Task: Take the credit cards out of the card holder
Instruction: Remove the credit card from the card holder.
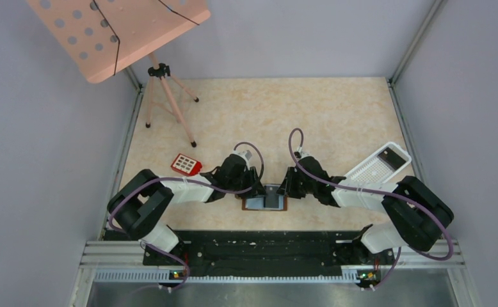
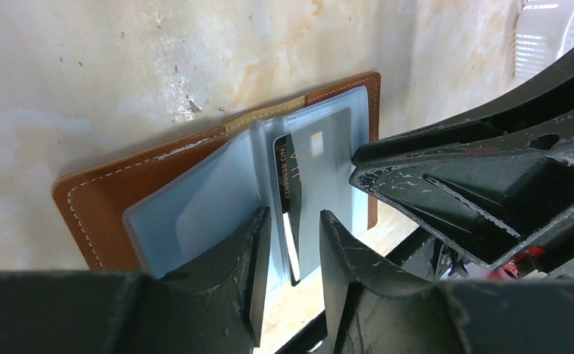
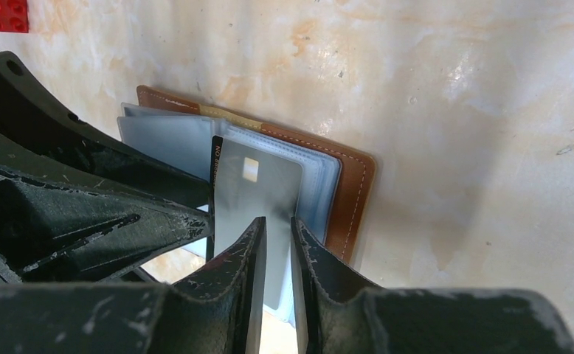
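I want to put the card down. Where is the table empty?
Bare: the wide beige tabletop beyond the arms, between the pink stand's tripod legs and the white perforated tray. Crowded: the near middle, where the left pincer and right pincer meet over the open brown leather card holder and its grey card, red block beside.

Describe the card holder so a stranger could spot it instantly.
Start at the beige table, middle of its near edge. The card holder lies open there. Its brown cover and blue-grey sleeves set it apart from the red keypad block and white perforated tray.
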`<state>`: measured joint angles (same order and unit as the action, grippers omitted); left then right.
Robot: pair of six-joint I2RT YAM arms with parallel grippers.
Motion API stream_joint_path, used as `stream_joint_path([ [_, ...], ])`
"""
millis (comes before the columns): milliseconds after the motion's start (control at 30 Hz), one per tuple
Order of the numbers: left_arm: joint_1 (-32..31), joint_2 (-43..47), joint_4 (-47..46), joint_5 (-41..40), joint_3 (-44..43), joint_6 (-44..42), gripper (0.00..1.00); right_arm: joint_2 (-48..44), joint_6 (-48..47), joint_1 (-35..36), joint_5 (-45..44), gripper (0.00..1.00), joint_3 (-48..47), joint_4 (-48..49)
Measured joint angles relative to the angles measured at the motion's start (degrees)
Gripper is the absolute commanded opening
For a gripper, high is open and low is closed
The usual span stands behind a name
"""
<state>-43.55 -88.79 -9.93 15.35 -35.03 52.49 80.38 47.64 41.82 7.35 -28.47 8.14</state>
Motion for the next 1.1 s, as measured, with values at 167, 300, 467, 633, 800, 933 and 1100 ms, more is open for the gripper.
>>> stream_joint_path([
  [167,0.0,0.0,-1.2,1.46,0.83,1.2,0.36,0.09,0.0,0.0,0.09,0.18,0.09,0.22],
  [300,0.0,0.0,-2.05,2.56,1.2,2.08,0.36,0.2,0.09,0.0,0.22,0.17,0.37,0.87],
  [467,0.0,0.02,-2.56,3.3,1.75,3.28,0.35,0.31,0.15,0.0,0.39,0.17,0.74,1.77],
  [633,0.0,0.02,-2.97,3.37,1.99,3.78,0.34,0.33,0.37,0.0,0.5,0.17,1.11,2.54],
  [800,0.0,0.02,-4.48,4.26,2.99,4.94,0.29,0.33,0.57,0.0,0.5,0.16,1.46,3.1],
  [933,0.0,0.02,-4.76,4.59,3.32,5.84,0.1,0.33,0.61,0.0,0.5,0.16,1.51,3.26],
  [1100,0.07,0.04,-4.79,4.74,3.69,6.73,0.0,0.33,0.92,-0.09,0.48,0.15,1.84,3.78],
])
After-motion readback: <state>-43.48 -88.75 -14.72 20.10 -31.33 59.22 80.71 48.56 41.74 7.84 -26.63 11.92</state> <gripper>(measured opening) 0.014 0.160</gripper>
